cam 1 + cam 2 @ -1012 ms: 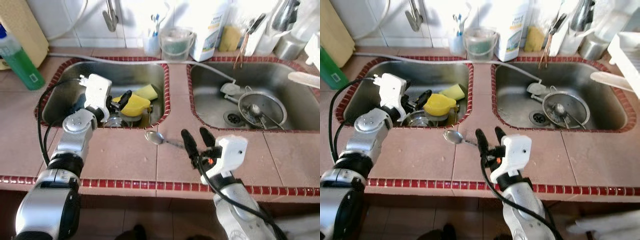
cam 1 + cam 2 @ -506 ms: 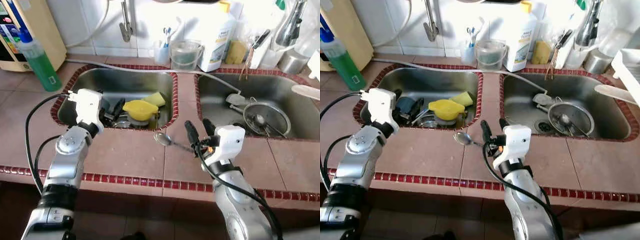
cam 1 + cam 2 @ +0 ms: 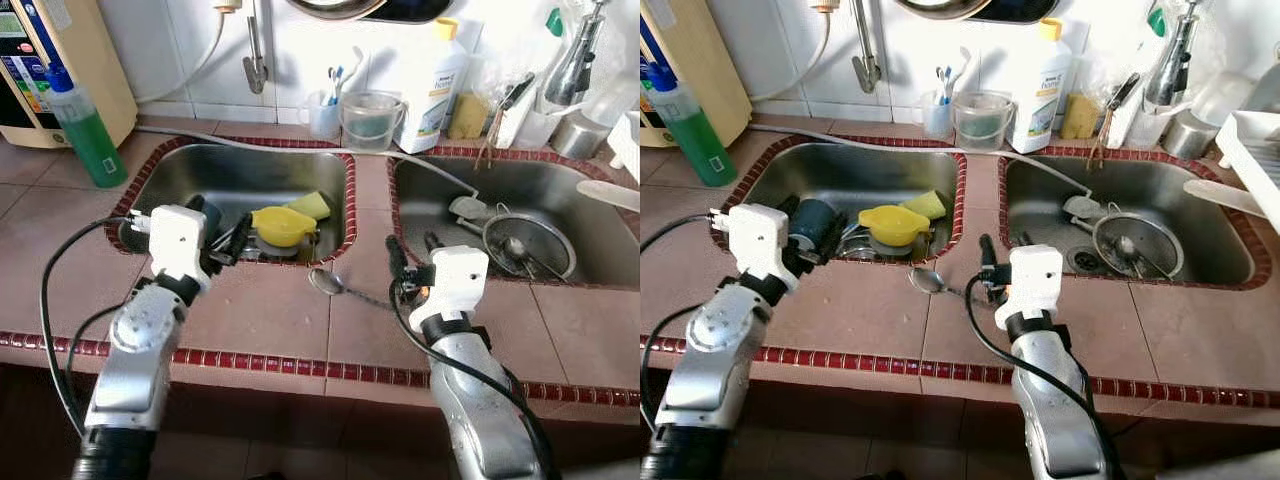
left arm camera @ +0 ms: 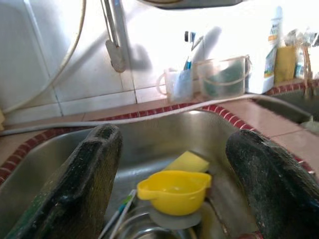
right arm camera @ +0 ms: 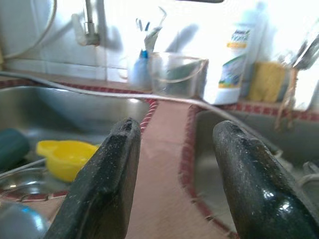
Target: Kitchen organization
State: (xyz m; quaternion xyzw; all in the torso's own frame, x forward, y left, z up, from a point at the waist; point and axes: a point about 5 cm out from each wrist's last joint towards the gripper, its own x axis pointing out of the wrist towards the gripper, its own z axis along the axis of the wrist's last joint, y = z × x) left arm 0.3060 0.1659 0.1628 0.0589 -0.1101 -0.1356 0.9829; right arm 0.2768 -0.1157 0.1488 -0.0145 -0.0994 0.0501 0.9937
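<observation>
Tiled bench (image 3: 250, 320): your right end effector (image 3: 410, 262) hovers open and empty, spoon (image 3: 326, 281) at its 9 o'clock; left end effector (image 3: 228, 240), open and empty, faces the yellow cup (image 3: 280, 225) for reaching

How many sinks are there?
2. One shiny steel sink basin sits on the robot's left, holding the yellow plastic cup. The other steel basin is on the right, holding the round metal strainer.

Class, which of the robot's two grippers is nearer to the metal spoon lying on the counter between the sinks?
Right. The right gripper hovers just beside the spoon, at its handle end. The left gripper hangs over the left sink's front edge, farther away.
</observation>
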